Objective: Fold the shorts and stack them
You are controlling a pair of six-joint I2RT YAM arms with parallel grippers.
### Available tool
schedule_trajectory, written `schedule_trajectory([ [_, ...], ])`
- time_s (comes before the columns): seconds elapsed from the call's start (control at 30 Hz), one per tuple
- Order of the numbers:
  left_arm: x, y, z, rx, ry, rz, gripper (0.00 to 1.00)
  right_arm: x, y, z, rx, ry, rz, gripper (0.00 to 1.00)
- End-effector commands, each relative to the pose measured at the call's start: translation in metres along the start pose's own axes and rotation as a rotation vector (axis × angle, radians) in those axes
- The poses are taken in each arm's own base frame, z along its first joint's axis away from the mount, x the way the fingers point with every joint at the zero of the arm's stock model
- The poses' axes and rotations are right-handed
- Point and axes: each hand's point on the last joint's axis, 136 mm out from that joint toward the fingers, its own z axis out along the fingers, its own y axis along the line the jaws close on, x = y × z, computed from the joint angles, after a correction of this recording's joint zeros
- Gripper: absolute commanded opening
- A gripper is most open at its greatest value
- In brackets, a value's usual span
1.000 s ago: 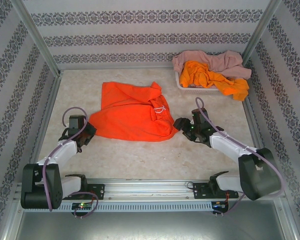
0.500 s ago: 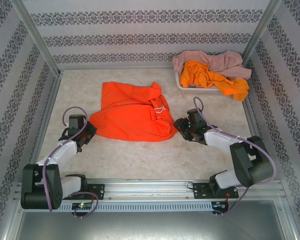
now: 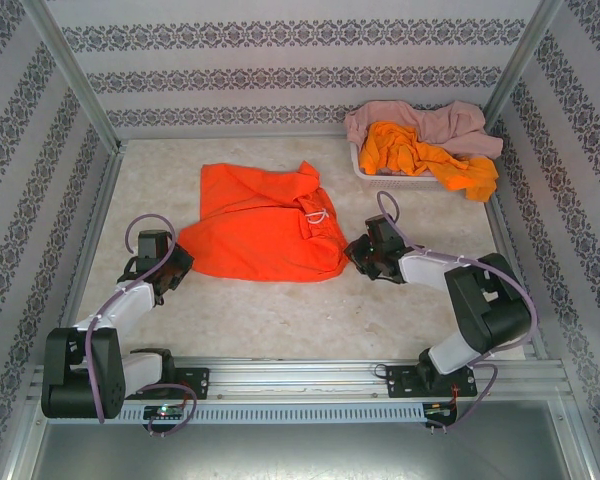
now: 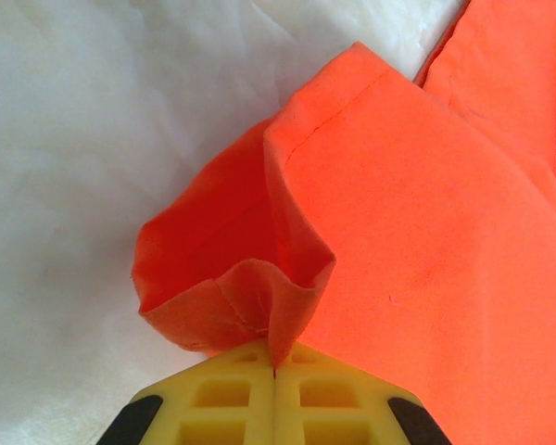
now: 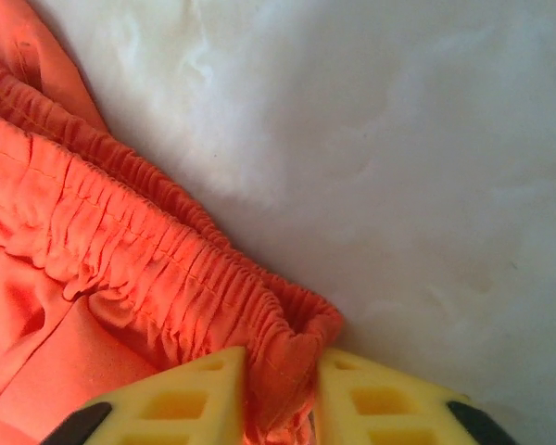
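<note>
Two pinch points on the orange shorts (image 3: 260, 230) spread on the table (image 3: 280, 315): left gripper (image 3: 178, 262) clamped on a leg-hem corner, right gripper (image 3: 352, 250) clamped on the gathered waistband end

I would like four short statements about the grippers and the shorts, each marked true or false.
1. The left gripper is shut on a hem corner of the spread orange shorts. True.
2. The right gripper hangs open in the air. False: it pinches the spread orange shorts by the waistband.
3. The pink shorts lie folded beside the left gripper. False: they are heaped on the basket with the other orange shorts.
4. A white drawstring shows on the spread orange shorts. True.
</note>
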Motion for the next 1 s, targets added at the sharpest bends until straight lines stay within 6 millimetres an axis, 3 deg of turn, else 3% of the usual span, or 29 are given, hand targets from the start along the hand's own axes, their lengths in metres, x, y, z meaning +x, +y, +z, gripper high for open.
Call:
schedule_trajectory([
  [0.0,-0.006,-0.003,0.002,0.019,-0.018,0.025,0.00,-0.003,0.006,0.005,-0.002,-0.018,-0.010,0.09],
  [0.07,-0.006,-0.004,0.001,0.018,-0.019,0.031,0.00,-0.005,0.007,0.005,-0.002,-0.021,-0.017,0.00],
  [0.2,-0.015,-0.015,-0.004,0.039,-0.027,0.051,0.00,-0.015,0.024,-0.005,-0.043,-0.047,-0.040,0.00],
  [0.3,-0.035,-0.038,-0.020,0.071,-0.053,0.075,0.00,-0.028,0.053,-0.026,-0.111,-0.091,-0.081,0.00],
  [0.4,-0.064,-0.070,-0.049,0.123,-0.118,0.107,0.00,-0.044,0.093,-0.060,-0.200,-0.162,-0.137,0.00],
  [0.6,-0.130,-0.146,-0.133,0.236,-0.293,0.181,0.00,-0.072,0.190,-0.154,-0.446,-0.313,-0.248,0.00],
  [0.77,-0.176,-0.213,-0.222,0.331,-0.447,0.269,0.00,-0.080,0.268,-0.246,-0.665,-0.417,-0.354,0.00],
  [0.87,-0.189,-0.245,-0.271,0.402,-0.514,0.310,0.00,-0.076,0.299,-0.296,-0.774,-0.467,-0.412,0.00],
  [0.97,-0.189,-0.263,-0.307,0.476,-0.547,0.336,0.00,-0.071,0.312,-0.331,-0.834,-0.511,-0.462,0.00],
])
